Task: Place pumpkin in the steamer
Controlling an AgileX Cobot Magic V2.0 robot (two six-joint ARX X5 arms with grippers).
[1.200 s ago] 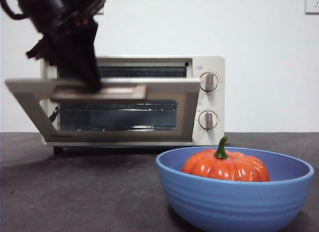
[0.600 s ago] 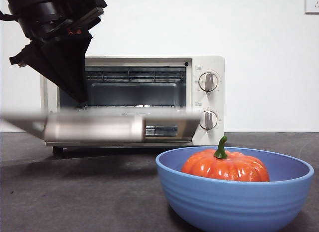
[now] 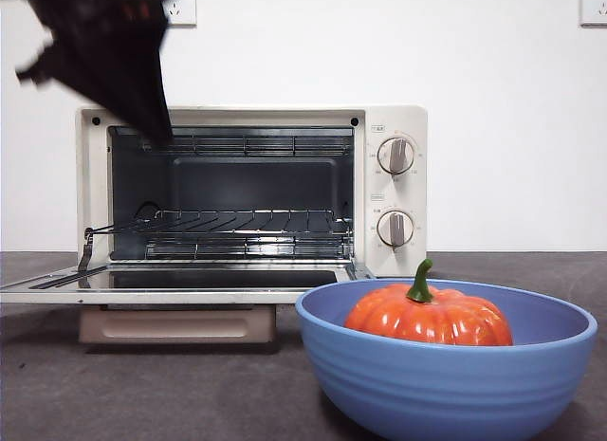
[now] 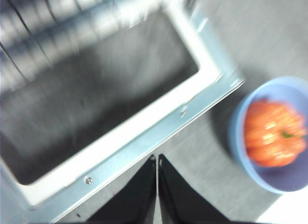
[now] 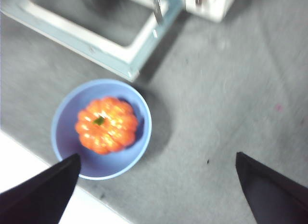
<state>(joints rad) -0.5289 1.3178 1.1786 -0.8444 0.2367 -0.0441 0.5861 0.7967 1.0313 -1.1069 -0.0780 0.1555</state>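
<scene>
Front view: the steamer (image 3: 251, 190) stands with its door (image 3: 171, 287) folded flat, rack bare. The pumpkin (image 3: 429, 314) sits in the blue bowl (image 3: 446, 379) nearby.

Left wrist view: left gripper (image 4: 157, 185), jaws pressed together, empty, above the door's edge.

Right wrist view: right gripper (image 5: 156, 185), jaws spread wide, empty, above the bowl. The glossy pumpkin could slip, or the bowl's rim could block a jaw.
</scene>
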